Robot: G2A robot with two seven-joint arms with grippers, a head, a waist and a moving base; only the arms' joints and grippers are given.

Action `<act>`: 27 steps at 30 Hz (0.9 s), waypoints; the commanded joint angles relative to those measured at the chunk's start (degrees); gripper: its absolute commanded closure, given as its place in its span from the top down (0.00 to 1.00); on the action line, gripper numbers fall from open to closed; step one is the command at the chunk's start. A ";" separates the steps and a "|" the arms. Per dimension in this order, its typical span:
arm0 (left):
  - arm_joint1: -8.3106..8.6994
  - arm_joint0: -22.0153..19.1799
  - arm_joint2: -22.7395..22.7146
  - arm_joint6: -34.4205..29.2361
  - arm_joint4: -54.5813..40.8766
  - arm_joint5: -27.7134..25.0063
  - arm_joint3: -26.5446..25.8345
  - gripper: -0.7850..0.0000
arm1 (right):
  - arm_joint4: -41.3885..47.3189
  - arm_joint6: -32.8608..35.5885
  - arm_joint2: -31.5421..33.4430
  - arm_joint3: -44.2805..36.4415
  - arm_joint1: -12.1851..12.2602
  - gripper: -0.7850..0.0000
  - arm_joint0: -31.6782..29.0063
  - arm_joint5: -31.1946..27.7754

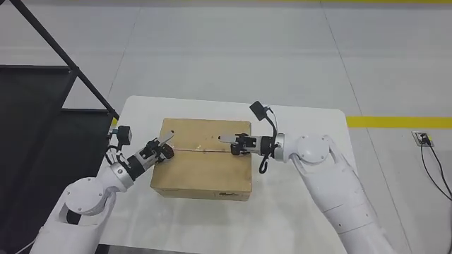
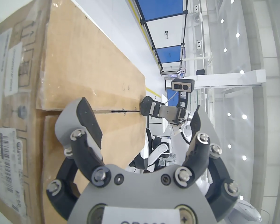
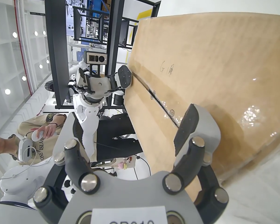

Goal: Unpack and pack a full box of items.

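Working on: you were at the very start of unpacking. The box (image 1: 205, 159) sat shut in the middle of the bench (image 1: 304, 123), its two top flaps meeting at a seam (image 1: 205, 149).
Left claw: your left claw (image 1: 165, 147) was spread wide at the seam's left end, gripping nothing, with one finger over the top face.
Right claw: your right claw (image 1: 229, 143) was likewise released, at the seam's right end.
Next move: you probably needed a fingertip under a flap edge to lift it, and the gap looked thin.
In the way: glossy film near the right end looked like tape and could have held the flaps down.
Around: a black panel (image 1: 28, 134) stood close beside your left arm, and paper labels (image 2: 4, 71) covered the box's side.
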 commanded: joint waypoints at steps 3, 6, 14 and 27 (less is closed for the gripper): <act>-0.27 -0.98 0.57 0.17 -1.35 0.33 2.03 1.00 | 0.64 0.24 0.36 -1.17 0.35 1.00 -0.69 -2.88; -0.40 -1.57 0.88 0.07 -1.78 0.32 3.00 1.00 | 1.26 -0.74 1.65 -2.95 0.84 1.00 -2.34 -5.50; -0.69 -2.49 1.52 0.01 -2.21 0.28 4.39 1.00 | 0.48 -4.09 10.42 -15.70 3.73 1.00 -16.16 -11.77; -0.97 -3.93 1.84 -0.33 -2.09 0.88 5.16 1.00 | -5.15 -16.66 14.88 -24.75 5.50 1.00 -34.43 -9.31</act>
